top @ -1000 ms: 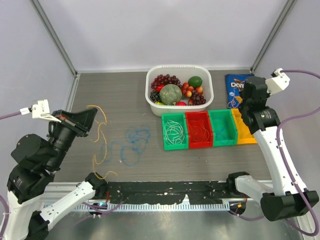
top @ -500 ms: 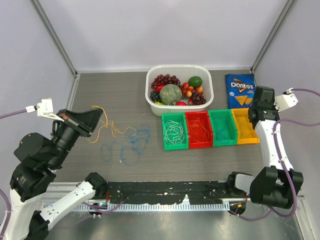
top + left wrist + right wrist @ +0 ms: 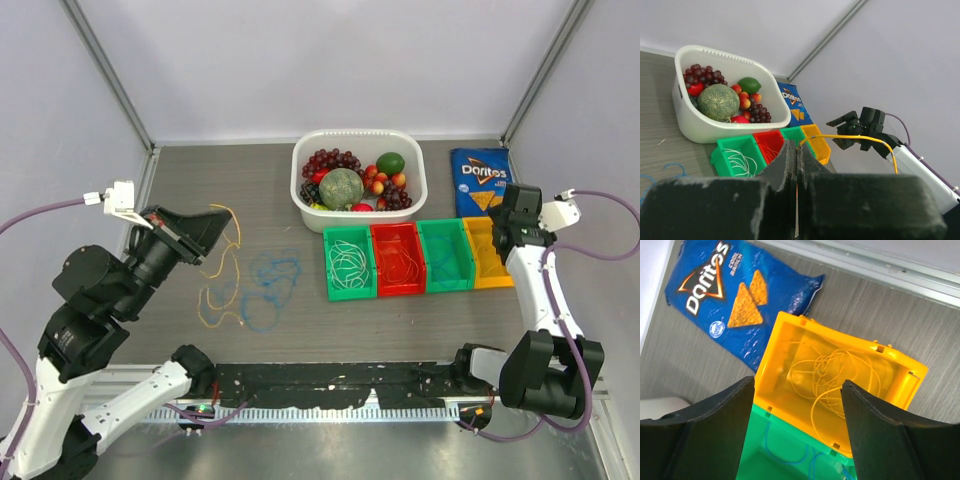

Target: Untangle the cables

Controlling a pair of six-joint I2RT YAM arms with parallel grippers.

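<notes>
The left gripper [image 3: 797, 150] is pinched shut on a yellow cable [image 3: 850, 136]. In the top view that cable hangs from the gripper in loose loops, its long axis running from far to near, with the lower end on the counter [image 3: 200, 180]. Just to its right a blue cable [image 3: 270, 290] lies in a tangle of loops, well left of the bins.

The right gripper [image 3: 797, 387] hovers with jaws spread wide over the yellow bin [image 3: 790, 327], where a second yellow cable [image 3: 835, 375] lies coiled. Beyond the bin lies a blue bag [image 3: 740, 295] printed "Doritos"; its smaller print is too small to read.
</notes>
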